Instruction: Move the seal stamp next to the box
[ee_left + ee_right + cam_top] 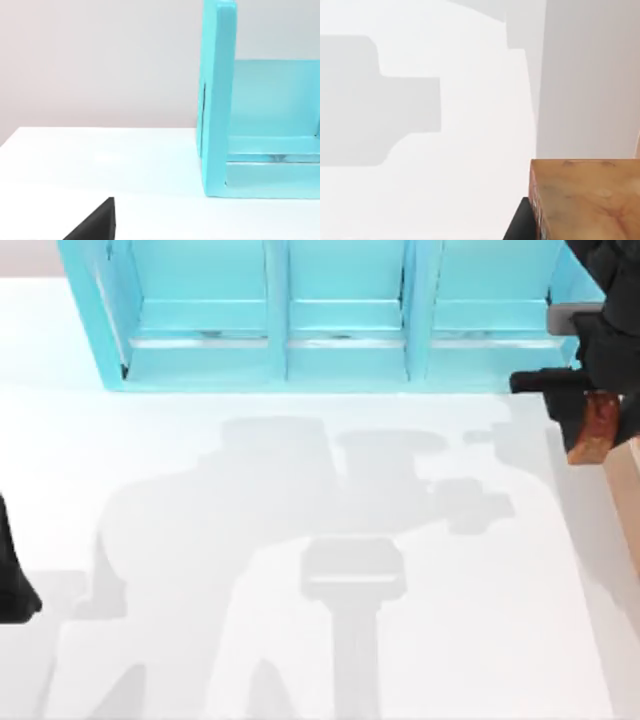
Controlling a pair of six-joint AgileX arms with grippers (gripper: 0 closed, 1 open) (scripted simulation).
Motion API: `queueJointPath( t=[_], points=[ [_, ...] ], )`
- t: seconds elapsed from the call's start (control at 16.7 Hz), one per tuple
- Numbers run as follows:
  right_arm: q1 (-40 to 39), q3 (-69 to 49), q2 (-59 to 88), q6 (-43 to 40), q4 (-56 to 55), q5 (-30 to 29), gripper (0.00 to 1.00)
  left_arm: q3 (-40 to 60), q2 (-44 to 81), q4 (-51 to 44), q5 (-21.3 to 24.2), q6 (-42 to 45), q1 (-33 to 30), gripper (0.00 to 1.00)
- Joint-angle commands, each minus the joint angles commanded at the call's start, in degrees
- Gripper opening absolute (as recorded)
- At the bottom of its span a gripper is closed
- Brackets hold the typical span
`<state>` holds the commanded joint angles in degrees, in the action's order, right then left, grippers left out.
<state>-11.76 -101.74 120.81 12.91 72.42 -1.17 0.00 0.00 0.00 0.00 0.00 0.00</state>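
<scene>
The left pincer (15, 595) sits parked, far across the counter (300, 590) from the box (625, 490); its grip cannot be told. The right pincer (590, 420) clamps the seal stamp (592, 428), carried just beside the box, probably for setting down. Beyond stands the cyan shelf (340, 320).

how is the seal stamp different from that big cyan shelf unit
The seal stamp is a small reddish-brown block; the cyan shelf unit is far larger and spans most of the table's far edge. The stamp sits in the right gripper at the top view's right edge; the shelf unit stands on the table, ungripped. The stamp looks solid; the shelf unit has open compartments. Both are boxy.
</scene>
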Motion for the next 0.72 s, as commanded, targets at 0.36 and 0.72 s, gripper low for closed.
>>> queueJointPath(
  t=[0.36, 0.72],
  points=[
    [0.54, 1.6, -0.3, -0.65, -2.8, 1.03, 0.0, 0.0, 0.0, 0.0, 0.0, 0.0, 0.0, 1.0],
    [0.54, 1.6, -0.3, -0.65, -2.8, 1.03, 0.38, 0.0, 0.0, 0.0, 0.0, 0.0, 0.0, 1.0]
  ],
)
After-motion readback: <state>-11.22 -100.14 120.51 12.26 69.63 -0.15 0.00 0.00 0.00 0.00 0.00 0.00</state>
